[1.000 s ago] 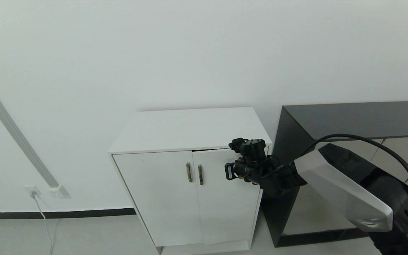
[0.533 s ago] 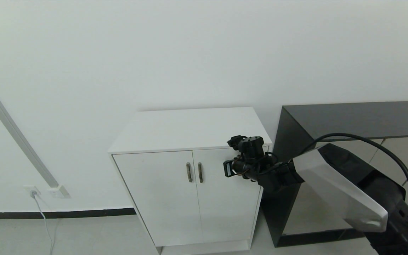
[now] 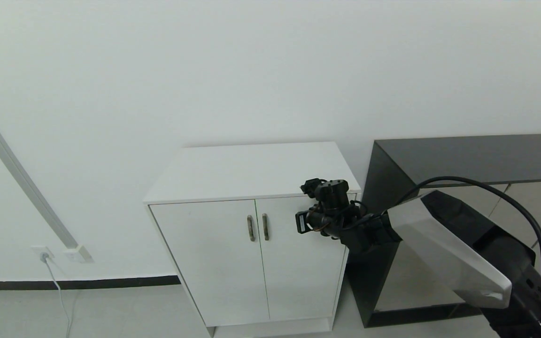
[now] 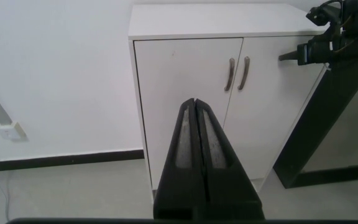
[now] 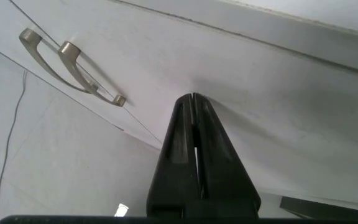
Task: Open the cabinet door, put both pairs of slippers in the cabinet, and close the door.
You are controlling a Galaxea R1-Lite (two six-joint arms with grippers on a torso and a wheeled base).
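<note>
So, right gripper (image 3: pixel 301 222): you are holding it with its fingers pressed together, gripping nothing. The tip (image 5: pixel 193 99) is touching the face of the right-hand door (image 3: pixel 301 277) of the white cabinet (image 3: pixel 251 171), on the door's upper part.
Cabinet doors: the left-hand door (image 3: pixel 209 263) and the right-hand door are both sitting shut, flush with the white cabinet's front, with a thin seam running between them.
Handles (image 3: pixel 250 228): the two metal pulls are standing upright just beside each other at the seam, near the top of the doors and apart from the right gripper.
Left gripper (image 4: pixel 195 106): its fingers are lying flat against each other, pinching nothing. It is hanging in front of the white cabinet, well apart from the doors.
Black cabinet (image 3: pixel 463 155): it is standing just beside the white cabinet, on the right gripper's side.
Wall socket (image 3: pixel 42 256): it is sitting low on the wall, well apart from the white cabinet on the opposite side, with a white cable (image 3: pixel 61 295) hanging from it.
</note>
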